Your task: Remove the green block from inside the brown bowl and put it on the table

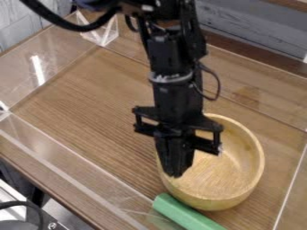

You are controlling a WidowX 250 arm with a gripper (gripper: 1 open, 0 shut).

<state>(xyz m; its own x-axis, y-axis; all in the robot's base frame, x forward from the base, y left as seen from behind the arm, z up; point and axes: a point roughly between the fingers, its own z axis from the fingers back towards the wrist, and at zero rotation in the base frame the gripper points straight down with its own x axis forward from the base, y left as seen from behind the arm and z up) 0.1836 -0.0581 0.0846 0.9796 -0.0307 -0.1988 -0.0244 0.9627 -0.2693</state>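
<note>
The end effector (179,167) hangs closed and empty at the brown bowl's (236,186) 9 o'clock rim. The green block (182,216) lies on the tabletop (84,99) at the bowl's 7 o'clock.

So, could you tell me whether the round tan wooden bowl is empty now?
Seemingly empty: the bowl's visible interior shows bare wood, though the gripper hides part.
</note>
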